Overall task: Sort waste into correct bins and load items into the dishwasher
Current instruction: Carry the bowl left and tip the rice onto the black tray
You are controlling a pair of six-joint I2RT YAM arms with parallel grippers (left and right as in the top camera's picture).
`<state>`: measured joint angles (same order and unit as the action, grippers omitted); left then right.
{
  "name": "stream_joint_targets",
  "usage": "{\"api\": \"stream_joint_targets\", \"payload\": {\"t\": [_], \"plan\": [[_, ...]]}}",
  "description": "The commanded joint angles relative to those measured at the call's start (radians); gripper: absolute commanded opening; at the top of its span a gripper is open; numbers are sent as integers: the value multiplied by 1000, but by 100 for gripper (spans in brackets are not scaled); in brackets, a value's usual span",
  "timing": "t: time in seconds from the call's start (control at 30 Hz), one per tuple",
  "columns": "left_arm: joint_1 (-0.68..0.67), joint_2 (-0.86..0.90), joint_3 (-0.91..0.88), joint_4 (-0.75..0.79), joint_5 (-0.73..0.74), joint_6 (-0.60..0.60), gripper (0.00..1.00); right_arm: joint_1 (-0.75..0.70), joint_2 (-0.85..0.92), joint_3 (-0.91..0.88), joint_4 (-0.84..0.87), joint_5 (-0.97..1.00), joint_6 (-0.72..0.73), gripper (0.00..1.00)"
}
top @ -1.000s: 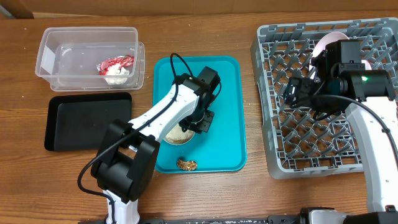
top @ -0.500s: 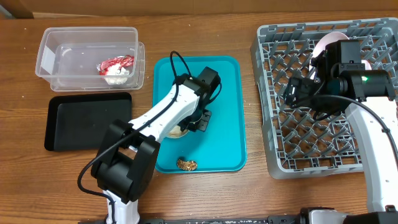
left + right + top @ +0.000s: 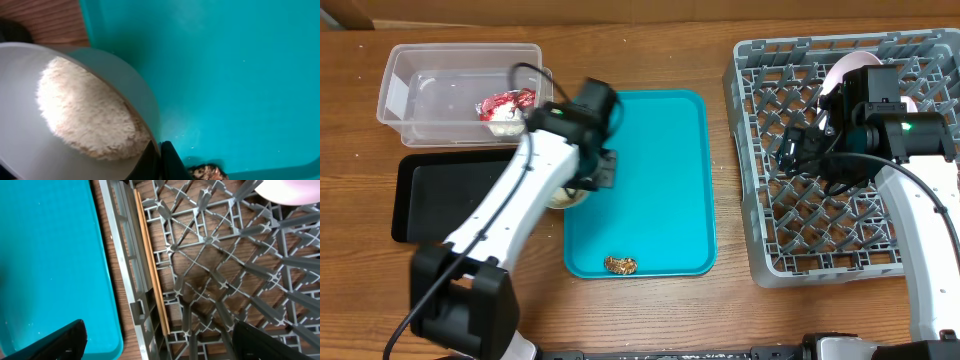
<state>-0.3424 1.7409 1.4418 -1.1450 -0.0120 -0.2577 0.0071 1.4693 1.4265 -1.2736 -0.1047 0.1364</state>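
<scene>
Pale round bowl of white rice grains being gripped at rim by shut-tight left gripper, hanging at teal plastic tray edge; right gripper gaping empty.

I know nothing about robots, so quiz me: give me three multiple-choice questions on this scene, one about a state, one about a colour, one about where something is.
1. The bowl held by the left end effector is: A. empty; B. holding white rice; C. upside down.
2. The tray under the brown food lump is: A. black; B. grey; C. teal.
3. The red-and-white wrapper lies: A. on that tray; B. in the clear tub; C. in the bowl.

Answers: 1 B, the left wrist view shows rice inside the bowl. 2 C, the overhead view shows the lump on a teal surface. 3 B, the overhead view shows the wrapper inside the tub's walls.
</scene>
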Motion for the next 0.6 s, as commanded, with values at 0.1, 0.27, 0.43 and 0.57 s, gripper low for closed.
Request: {"api": "stream_joint_targets", "payload": {"t": [0.1, 0.27, 0.43, 0.57], "plan": [[282, -45, 14, 2, 239, 196, 4, -1, 2, -5, -17, -1, -10, 92], [542, -44, -2, 14, 566, 400, 4, -1, 2, -5, -20, -2, -10, 92], [744, -18, -44, 28, 867, 516, 4, -1, 2, -5, -20, -2, -10, 91], [870, 45, -107, 50, 1032, 578, 4, -1, 2, -5, -20, -2, -10, 91]]}}
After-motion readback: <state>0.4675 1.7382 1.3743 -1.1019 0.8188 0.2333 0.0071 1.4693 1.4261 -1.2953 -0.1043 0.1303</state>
